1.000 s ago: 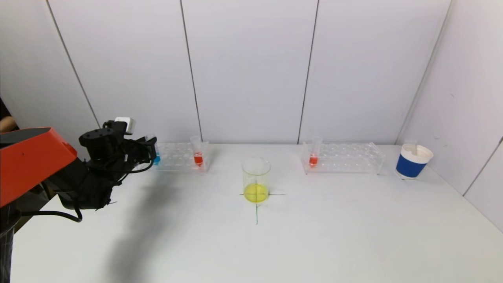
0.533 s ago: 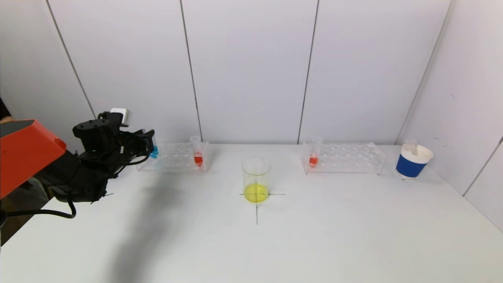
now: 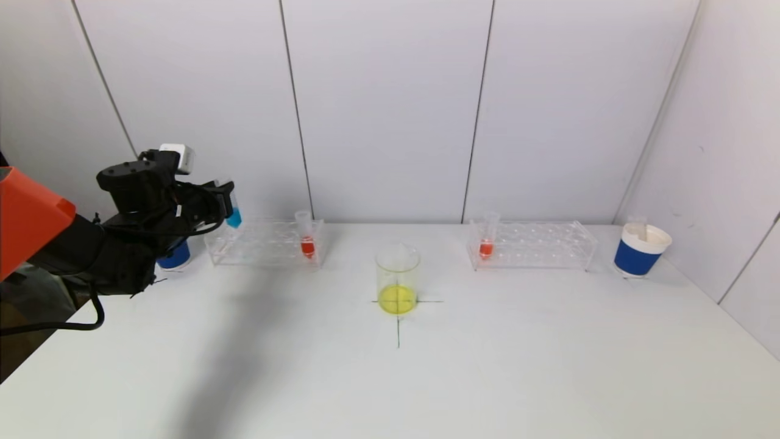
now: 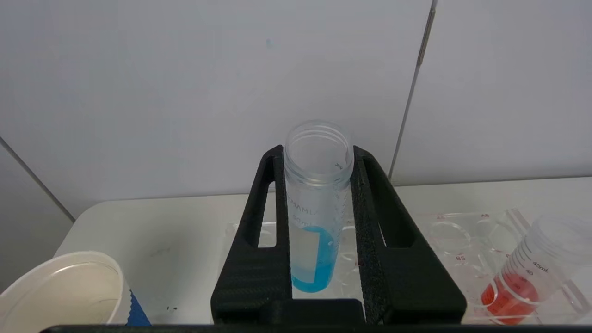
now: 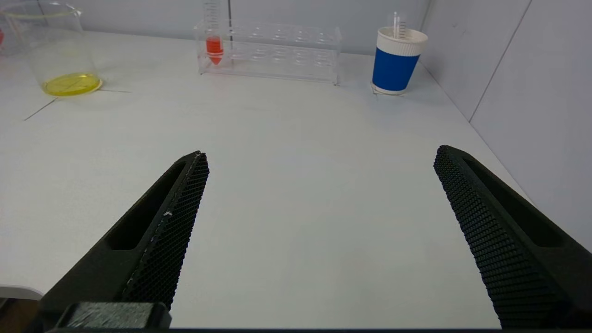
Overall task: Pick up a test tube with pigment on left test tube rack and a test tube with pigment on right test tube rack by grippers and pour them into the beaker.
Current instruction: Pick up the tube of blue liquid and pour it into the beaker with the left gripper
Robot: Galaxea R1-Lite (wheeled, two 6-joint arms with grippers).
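White bench (image 3: 487,366), as I see it: beaker (image 3: 397,279) with yellow liquid on a drawn cross at centre; left test tube rack (image 3: 265,244) and right test tube rack (image 3: 530,245) along the back; blue paper cup (image 3: 643,250) far right; second blue cup (image 3: 173,256) far left.

A white table (image 3: 499,378) fills the lower part of the head view, smooth and matt, with a thin dark cross (image 3: 398,317) drawn near its middle. Behind it stands a back wall (image 3: 390,110) of pale grey panels, split by narrow dark seams that run from top to bottom. On the right a side wall (image 3: 725,140) of the same panels meets the back wall in a corner. The light is soft and even, and a broad faint shadow (image 3: 213,366) lies across the left part of the table
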